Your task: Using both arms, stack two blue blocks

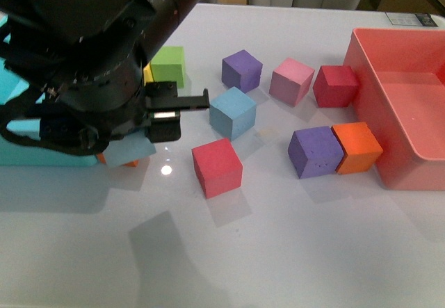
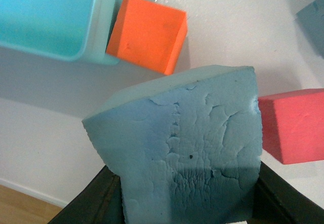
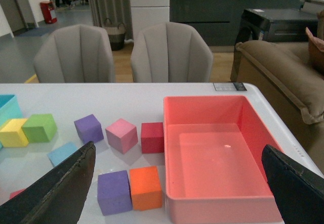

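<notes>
My left gripper [image 2: 188, 206] is shut on a sky-blue block [image 2: 192, 128], with a black jaw on each side of it. In the front view this block [image 1: 129, 153] hangs well above the table under the bulky black left arm [image 1: 90, 58], beside the turquoise bin. The second blue block [image 1: 233, 112] rests on the table to the right of it, apart; it also shows in the right wrist view [image 3: 63, 153]. My right gripper [image 3: 177, 188] is open and empty, raised above the pink bin's side of the table, and is not in the front view.
A red cube [image 1: 217, 167] lies in front of the resting blue block. An orange cube [image 2: 147, 34] sits against the turquoise bin [image 1: 35, 156]. Purple [image 1: 242, 69], pink [image 1: 292, 80], dark red [image 1: 335, 85], purple [image 1: 315, 151], orange [image 1: 357, 147] and green [image 1: 169, 65] cubes stand around. The pink bin [image 1: 410, 172] is at the right.
</notes>
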Tool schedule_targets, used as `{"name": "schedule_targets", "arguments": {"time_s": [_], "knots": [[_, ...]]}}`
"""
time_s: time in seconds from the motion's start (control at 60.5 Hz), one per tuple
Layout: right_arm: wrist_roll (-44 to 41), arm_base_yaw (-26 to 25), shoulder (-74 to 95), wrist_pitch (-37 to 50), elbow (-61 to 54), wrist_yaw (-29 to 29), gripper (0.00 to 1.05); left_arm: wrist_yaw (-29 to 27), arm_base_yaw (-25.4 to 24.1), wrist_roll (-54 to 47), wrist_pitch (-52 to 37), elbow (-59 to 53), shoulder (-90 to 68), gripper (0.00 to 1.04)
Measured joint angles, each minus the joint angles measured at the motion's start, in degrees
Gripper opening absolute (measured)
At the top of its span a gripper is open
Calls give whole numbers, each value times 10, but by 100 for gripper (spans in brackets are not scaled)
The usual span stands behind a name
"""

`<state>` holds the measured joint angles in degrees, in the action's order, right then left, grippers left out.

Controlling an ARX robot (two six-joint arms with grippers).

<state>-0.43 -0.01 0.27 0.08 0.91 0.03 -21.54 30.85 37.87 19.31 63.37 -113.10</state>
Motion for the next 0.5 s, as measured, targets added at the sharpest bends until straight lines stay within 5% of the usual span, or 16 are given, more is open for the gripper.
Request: {"name": "schedule_targets", "arguments": {"time_s": [0.496], "knots": [[0,0,0,0,0,0,96,37,38,-115,63,252,-132,47]]}}
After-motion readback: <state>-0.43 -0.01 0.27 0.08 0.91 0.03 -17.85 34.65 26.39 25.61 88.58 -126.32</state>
